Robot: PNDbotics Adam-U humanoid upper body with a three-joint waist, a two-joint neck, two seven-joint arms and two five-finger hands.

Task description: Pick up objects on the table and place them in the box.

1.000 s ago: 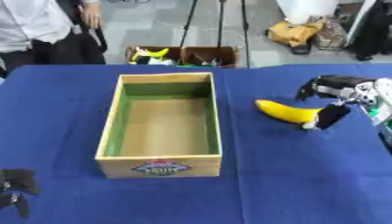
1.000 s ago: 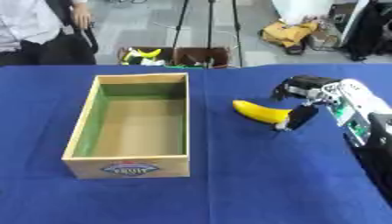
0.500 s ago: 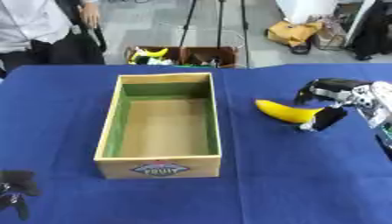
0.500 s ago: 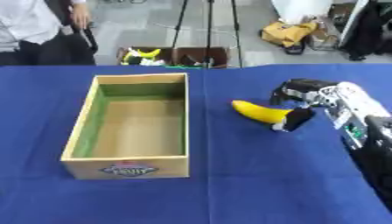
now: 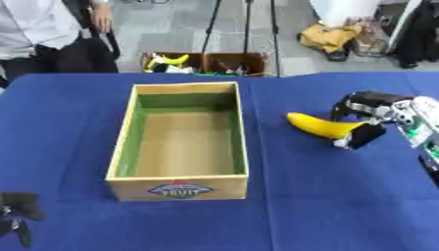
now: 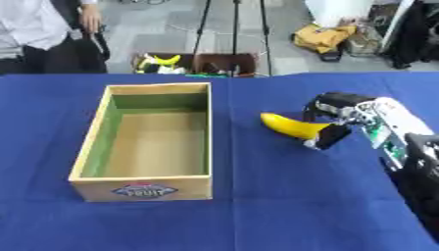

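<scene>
Right hand (image 5: 370,117) sits at the right side of the counter (image 5: 326,196), fingers curled over the top and thumb below, closing round the right-hand end of the banana (image 5: 322,126). Contact at that end looks made, though whether the fruit is lifted clear of the blue cloth cannot be told from here. From the hand outward, the banana's free length points to the left and slightly away from the robot, its long axis lying aslant across the counter, tip toward the box (image 5: 180,135).

Box stands to the left of the banana, near it but apart, with a strip of bare cloth between the yellow tip and the right wall. Its long axis runs away from the robot, open top up, interior showing nothing inside (green lining on the walls, brown floor). In my judgement the coming move turns on this: the load must travel leftward over the right wall, and the banana would drop in most cleanly if swung to lie along the box's length.

Left hand (image 5: 17,215) rests idle at the lower left corner, well apart from the fruit, fingers curled on nothing; the right is plainly the nearer.
</scene>
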